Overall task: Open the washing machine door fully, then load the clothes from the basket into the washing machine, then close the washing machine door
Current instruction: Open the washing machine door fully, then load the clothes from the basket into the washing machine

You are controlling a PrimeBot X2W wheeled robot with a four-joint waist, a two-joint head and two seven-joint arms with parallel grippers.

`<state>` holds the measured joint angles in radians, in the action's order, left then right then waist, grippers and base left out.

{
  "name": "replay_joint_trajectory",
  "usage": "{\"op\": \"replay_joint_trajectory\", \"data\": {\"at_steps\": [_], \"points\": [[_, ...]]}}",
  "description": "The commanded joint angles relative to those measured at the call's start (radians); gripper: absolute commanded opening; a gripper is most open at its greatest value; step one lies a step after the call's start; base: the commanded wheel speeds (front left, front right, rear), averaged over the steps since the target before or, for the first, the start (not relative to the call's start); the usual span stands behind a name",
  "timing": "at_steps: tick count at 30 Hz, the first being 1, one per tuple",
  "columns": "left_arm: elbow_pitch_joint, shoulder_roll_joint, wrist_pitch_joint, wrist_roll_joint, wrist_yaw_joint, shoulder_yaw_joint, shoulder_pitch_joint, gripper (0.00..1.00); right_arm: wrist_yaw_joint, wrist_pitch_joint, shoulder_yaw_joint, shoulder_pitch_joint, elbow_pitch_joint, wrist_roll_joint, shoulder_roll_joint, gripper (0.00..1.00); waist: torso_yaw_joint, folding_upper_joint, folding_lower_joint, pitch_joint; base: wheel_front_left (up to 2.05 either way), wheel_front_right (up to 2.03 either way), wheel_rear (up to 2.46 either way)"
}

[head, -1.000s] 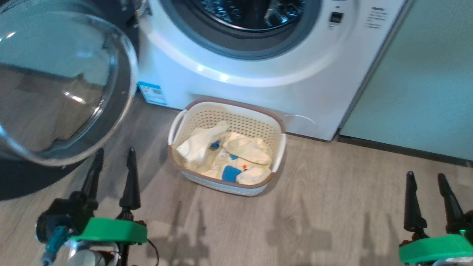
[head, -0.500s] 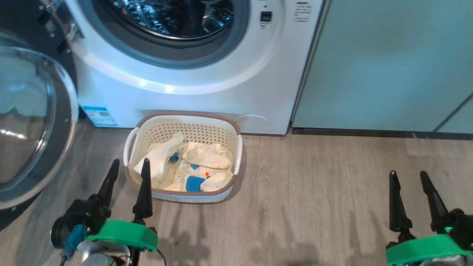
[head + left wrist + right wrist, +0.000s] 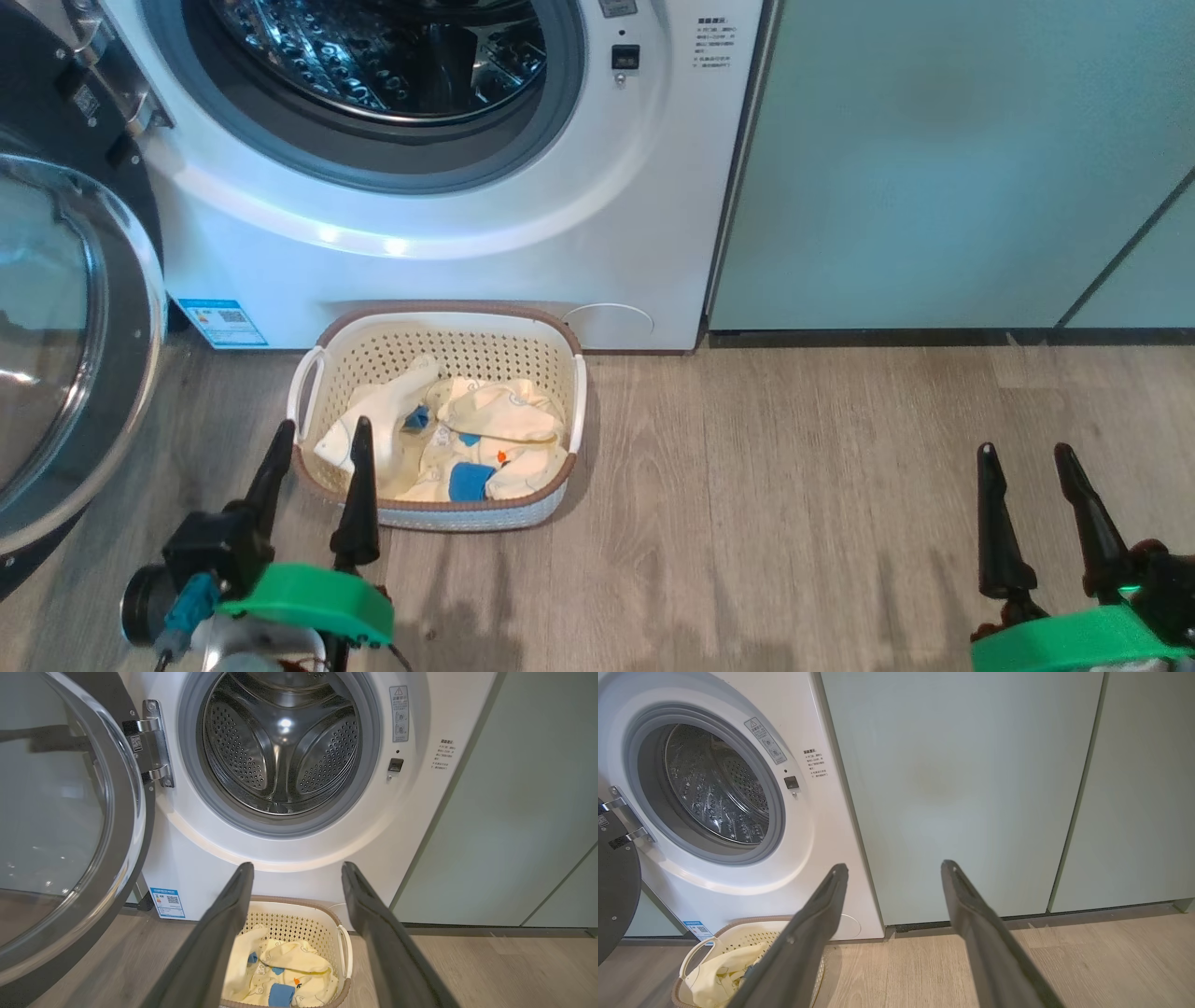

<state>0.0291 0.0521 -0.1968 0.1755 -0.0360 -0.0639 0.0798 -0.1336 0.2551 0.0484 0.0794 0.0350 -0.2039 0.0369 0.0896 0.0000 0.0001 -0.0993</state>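
The white washing machine (image 3: 467, 271) stands with its steel drum (image 3: 280, 746) exposed. Its round black door (image 3: 84, 345) hangs swung out to the left, glass dome (image 3: 51, 802) facing me. On the floor in front sits the cream basket (image 3: 439, 331) holding pale yellow clothes (image 3: 476, 429) with a blue patch. My left gripper (image 3: 320, 427) is open, empty, its tips over the basket's near left corner. My right gripper (image 3: 1022, 450) is open and empty over bare floor at the lower right. The left wrist view shows the basket (image 3: 299, 910) and clothes (image 3: 294, 970) between my fingers.
Pale green cabinet doors (image 3: 934, 159) fill the wall right of the machine, with a dark plinth below. Grey wood-look floor (image 3: 794, 523) spreads between the basket and my right gripper. The open door blocks the far left.
The head camera has swung right and up: machine, basket and door all slid left in the picture. Both grippers stay open and empty, low in the frame.
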Motion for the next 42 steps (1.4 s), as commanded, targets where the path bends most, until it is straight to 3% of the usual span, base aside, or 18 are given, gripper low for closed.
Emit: {"op": "replay_joint_trajectory", "data": {"at_steps": [1,21,42], "points": [[0.037,0.016,0.002,-0.010,-0.009,-0.029,-0.015,1.00,0.003,0.007,0.018,-0.020,-0.037,-0.007,0.013,1.00,-0.004,0.0000,-0.0001,0.002,0.00,0.00,0.00],[0.041,0.014,0.014,-0.006,-0.043,-0.010,0.003,1.00,0.003,0.007,0.011,-0.012,-0.028,-0.010,0.013,1.00,-0.013,0.0000,-0.0001,0.015,0.10,-0.10,0.00],[0.040,0.026,0.020,0.010,-0.040,0.015,-0.006,1.00,0.003,0.007,0.011,-0.022,-0.030,-0.016,0.013,1.00,-0.017,0.0000,-0.0001,0.002,1.41,-1.41,0.00]]}}
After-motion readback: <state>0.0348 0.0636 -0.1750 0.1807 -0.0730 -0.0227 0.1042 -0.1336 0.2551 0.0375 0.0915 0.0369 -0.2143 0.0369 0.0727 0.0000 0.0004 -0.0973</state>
